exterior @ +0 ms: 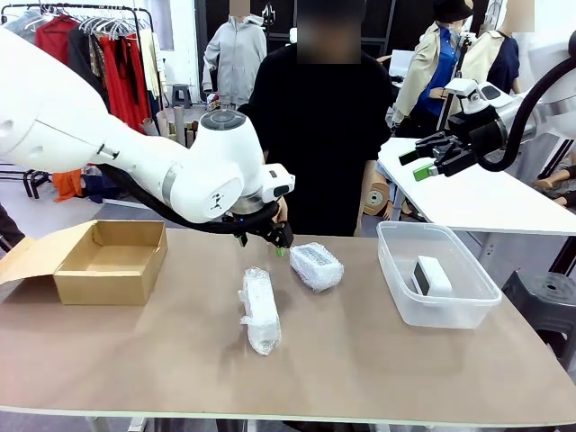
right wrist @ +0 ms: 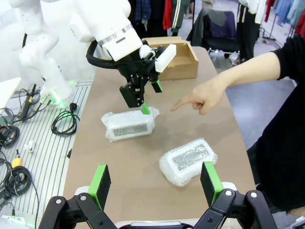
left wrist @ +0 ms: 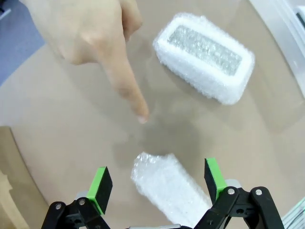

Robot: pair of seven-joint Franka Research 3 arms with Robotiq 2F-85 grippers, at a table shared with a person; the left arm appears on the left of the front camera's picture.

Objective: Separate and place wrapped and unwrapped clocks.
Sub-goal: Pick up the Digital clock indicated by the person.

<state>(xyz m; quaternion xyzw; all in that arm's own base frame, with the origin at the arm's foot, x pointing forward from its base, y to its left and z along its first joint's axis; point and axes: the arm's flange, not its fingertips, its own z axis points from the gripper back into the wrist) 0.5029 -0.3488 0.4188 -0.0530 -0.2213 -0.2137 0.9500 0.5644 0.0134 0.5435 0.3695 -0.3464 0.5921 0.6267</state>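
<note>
While a person's hand (left wrist: 90,28) points down just ahead of it, seemingly as a cue, the left gripper (left wrist: 157,181) hangs spread over the long wrapped clock (left wrist: 167,191), with the squat wrapped clock (left wrist: 205,57) beyond, the bare clock (exterior: 434,270) in the clear bin (exterior: 393,270) farther past that, the cardboard box (exterior: 108,288) apparently empty behind it, and the right gripper (exterior: 414,166) raised and spread.

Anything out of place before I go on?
Nothing spilled or damaged. A person's hand points at the brown table between the long film-wrapped bundle and the squat one, right by the open left gripper.
</note>
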